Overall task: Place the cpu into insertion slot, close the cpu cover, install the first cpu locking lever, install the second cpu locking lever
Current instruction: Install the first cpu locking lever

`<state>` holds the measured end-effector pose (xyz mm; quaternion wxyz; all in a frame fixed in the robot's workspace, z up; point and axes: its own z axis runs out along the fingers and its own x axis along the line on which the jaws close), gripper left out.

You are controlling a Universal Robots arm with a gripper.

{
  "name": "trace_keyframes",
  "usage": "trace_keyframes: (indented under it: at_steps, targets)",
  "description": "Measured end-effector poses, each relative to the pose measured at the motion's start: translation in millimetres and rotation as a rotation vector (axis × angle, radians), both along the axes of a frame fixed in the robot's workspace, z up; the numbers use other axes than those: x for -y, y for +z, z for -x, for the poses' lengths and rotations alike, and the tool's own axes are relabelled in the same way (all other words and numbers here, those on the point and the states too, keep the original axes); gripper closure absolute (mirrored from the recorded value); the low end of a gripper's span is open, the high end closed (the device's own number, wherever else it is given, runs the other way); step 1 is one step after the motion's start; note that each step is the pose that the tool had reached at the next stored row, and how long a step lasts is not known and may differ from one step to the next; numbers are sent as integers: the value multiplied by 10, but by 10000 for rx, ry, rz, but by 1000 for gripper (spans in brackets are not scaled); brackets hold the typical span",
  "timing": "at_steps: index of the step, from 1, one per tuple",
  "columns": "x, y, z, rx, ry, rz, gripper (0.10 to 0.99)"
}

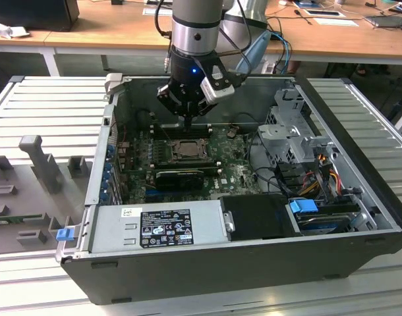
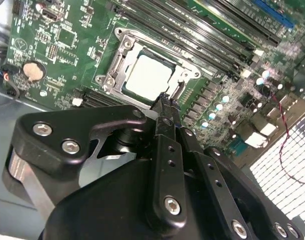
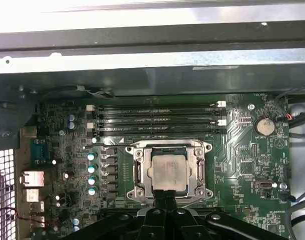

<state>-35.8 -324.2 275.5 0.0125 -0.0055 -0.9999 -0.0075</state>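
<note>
The cpu (image 3: 167,170) lies flat in the insertion slot (image 3: 208,146) on the green board, its tan-silver face showing; it is also seen in the second wrist view (image 2: 146,77) and in the exterior view (image 1: 186,149). The cpu cover (image 3: 138,170) lies down around it as a metal frame (image 2: 118,60). My gripper (image 3: 163,194) hangs just above the socket's edge with its two fingers pressed together and nothing between them. The fingertips (image 2: 165,102) sit over the frame's rim beside a thin lever hook (image 2: 178,89). In the exterior view the gripper (image 1: 188,126) stands just behind the socket.
Long black memory slots (image 3: 157,117) run beside the socket. A coin battery (image 3: 264,125) lies on the board. The open computer case (image 1: 95,168) walls the work area, with a power supply (image 1: 155,227) along the front in the exterior view, and a drive cage (image 1: 293,131) and cables (image 1: 319,174) at the right.
</note>
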Motion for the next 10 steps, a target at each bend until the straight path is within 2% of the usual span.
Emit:
trace_keyframes:
  at_steps: [3,6,10]
  targets:
    - [0,-2,0,50,266,-87,980]
    - [0,-2,0,58,408,-382,980]
    - [0,-5,1,58,511,-560,980]
